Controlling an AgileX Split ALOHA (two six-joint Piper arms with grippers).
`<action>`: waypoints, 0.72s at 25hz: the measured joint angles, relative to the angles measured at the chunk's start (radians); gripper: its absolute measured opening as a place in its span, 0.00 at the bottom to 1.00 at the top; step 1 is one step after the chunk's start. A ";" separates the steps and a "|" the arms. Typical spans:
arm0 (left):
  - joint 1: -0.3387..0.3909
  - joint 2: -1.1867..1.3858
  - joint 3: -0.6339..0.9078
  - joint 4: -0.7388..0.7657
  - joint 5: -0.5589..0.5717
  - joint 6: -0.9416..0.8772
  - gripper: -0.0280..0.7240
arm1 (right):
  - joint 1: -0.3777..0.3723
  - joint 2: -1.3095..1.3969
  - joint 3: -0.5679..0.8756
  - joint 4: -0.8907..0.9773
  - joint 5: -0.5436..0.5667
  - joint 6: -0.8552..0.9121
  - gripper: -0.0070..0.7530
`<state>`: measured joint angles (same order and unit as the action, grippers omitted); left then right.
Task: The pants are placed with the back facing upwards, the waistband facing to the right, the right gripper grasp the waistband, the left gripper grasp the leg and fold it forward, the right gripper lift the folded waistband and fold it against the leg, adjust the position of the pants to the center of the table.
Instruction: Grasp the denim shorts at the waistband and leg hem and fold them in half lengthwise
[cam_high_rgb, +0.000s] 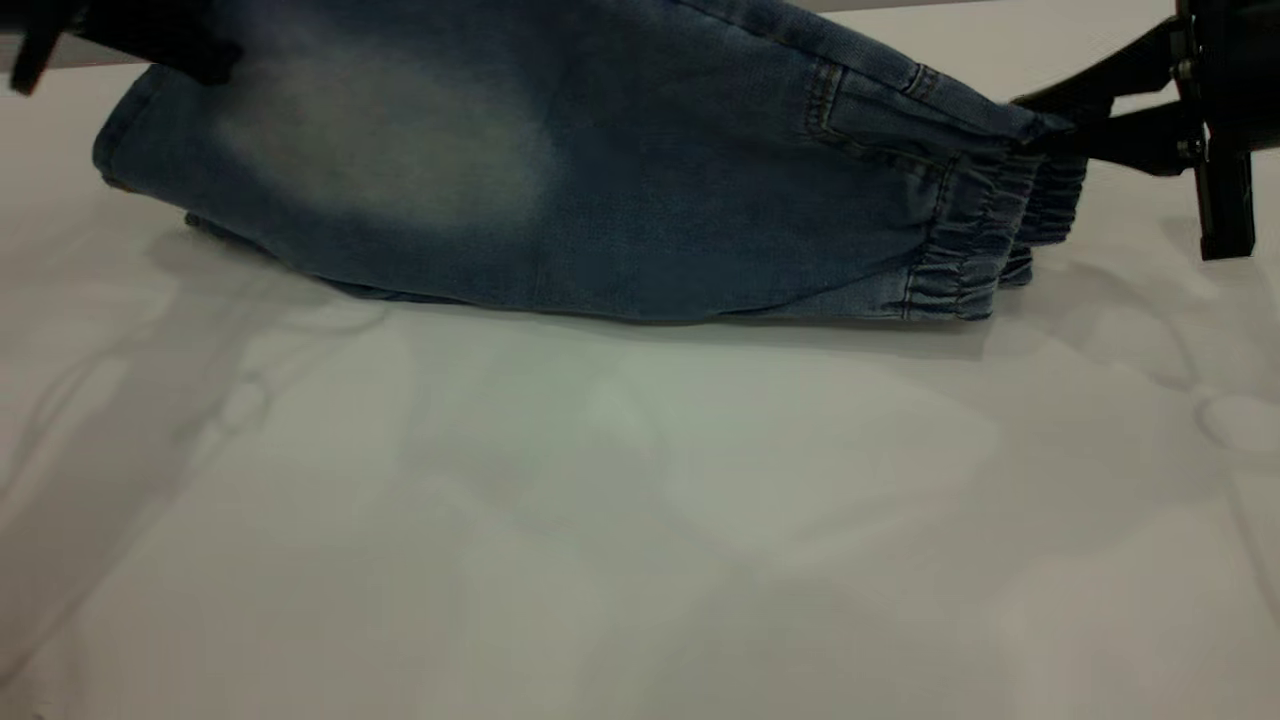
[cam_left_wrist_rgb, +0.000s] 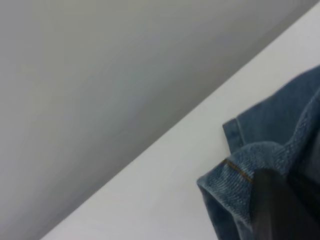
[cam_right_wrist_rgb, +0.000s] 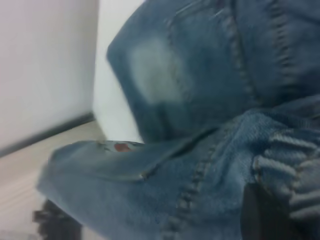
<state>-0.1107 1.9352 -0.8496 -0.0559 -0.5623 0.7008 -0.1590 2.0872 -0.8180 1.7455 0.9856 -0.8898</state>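
Note:
The blue denim pants (cam_high_rgb: 600, 170) hang doubled lengthwise over the table (cam_high_rgb: 640, 520), their lower fold resting on it. A pale faded patch faces me. At the right end, the ruffled waistband (cam_high_rgb: 985, 235) is pinched by my right gripper (cam_high_rgb: 1055, 128), which is shut on its top corner. The waistband (cam_right_wrist_rgb: 292, 165) lies against a dark finger (cam_right_wrist_rgb: 260, 212). At the upper left, my left gripper (cam_high_rgb: 210, 65) is shut on a leg hem (cam_left_wrist_rgb: 235, 175), with one finger (cam_left_wrist_rgb: 280, 210) over the denim. I cannot tell which leg it holds. A small red spot (cam_right_wrist_rgb: 120, 146) shows on a lower layer.
The white tabletop stretches wide in front of the pants toward the near edge. Its back edge (cam_left_wrist_rgb: 150, 145) meets a grey wall behind the leg hem. Shadows of the arms fall on the surface at both sides.

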 joint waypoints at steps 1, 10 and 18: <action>0.000 0.013 -0.016 0.000 0.000 0.000 0.09 | 0.000 0.001 0.000 -0.001 -0.011 0.000 0.08; 0.000 0.126 -0.065 0.001 -0.031 0.001 0.09 | 0.000 0.032 -0.065 -0.002 -0.069 0.025 0.08; 0.036 0.140 -0.100 -0.005 -0.077 -0.001 0.09 | 0.001 0.059 -0.110 0.000 -0.067 0.023 0.08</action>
<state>-0.0744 2.0757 -0.9493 -0.0610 -0.6397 0.7000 -0.1581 2.1461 -0.9285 1.7458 0.9183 -0.8673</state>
